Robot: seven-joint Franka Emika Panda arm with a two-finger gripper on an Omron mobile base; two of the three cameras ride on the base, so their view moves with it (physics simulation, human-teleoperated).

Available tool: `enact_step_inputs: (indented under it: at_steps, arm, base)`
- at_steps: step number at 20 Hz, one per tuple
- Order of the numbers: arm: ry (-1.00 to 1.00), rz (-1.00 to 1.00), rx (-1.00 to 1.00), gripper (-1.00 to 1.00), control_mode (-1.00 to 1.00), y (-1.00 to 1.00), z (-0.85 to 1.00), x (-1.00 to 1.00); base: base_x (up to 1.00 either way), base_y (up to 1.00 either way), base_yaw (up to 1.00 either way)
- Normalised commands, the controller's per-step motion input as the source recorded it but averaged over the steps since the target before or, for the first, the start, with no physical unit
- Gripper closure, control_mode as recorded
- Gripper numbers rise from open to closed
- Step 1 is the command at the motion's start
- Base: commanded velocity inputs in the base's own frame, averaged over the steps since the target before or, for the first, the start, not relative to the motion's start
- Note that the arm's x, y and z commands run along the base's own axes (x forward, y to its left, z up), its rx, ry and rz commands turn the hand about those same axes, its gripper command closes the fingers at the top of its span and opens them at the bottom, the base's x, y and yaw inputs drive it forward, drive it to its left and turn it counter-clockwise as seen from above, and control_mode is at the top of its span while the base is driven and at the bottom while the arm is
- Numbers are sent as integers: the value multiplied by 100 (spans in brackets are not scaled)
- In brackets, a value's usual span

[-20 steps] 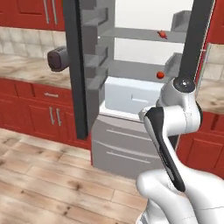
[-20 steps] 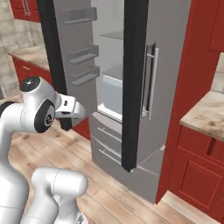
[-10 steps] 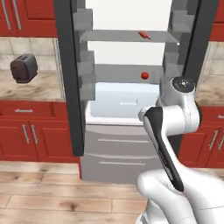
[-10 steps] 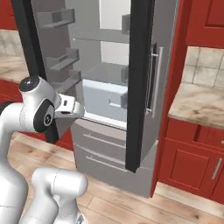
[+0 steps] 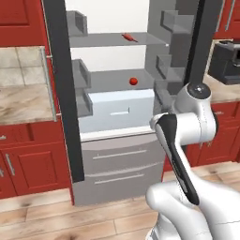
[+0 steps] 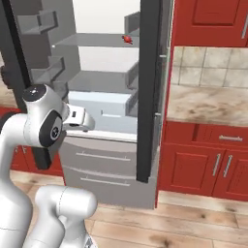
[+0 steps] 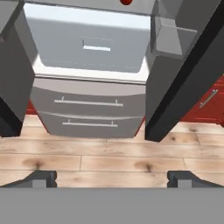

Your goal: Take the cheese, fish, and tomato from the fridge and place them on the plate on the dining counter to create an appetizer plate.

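Note:
The fridge [image 5: 58,93] stands open in front of me, with both dark doors swung out. The fish [image 5: 127,37], a slim red piece, lies on the upper glass shelf and also shows in the right base view [image 6: 127,38]. The tomato [image 5: 133,81], a round red ball, rests on the shelf below, above a pale drawer; the hand view catches it at the top edge [image 7: 126,1]. My gripper [image 7: 112,179] is open and holds nothing, low in front of the fridge and well short of the shelves. The cheese, the plate and the dining counter are out of view.
The right fridge door [image 7: 188,87] angles out close to the hand's right. Grey freezer drawers [image 5: 117,164] sit at the fridge's foot. Red cabinets [image 6: 203,164] with beige counters flank it. A dark appliance [image 5: 225,61] stands on the right counter. Wooden floor [image 7: 109,153] lies below.
The whole picture has shifted: the base has swung round, so the fridge now faces me squarely and closer. The arm keeps its pose and the gripper stays open.

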Motion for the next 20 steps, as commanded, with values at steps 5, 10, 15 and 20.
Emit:
enact_step_inputs:
  at_steps: [5,10,15,20]
  arm:
    - [0,0,0,-100,100,0,0,0]
    - [0,0,0,-100,100,0,0,0]
    - [0,0,0,-100,100,0,0,0]
    - [0,0,0,-100,100,0,0,0]
  base:
    - [21,77,-33]
    - [14,-19,-12]
    - [27,-23,-3]
    - [64,8,-1]
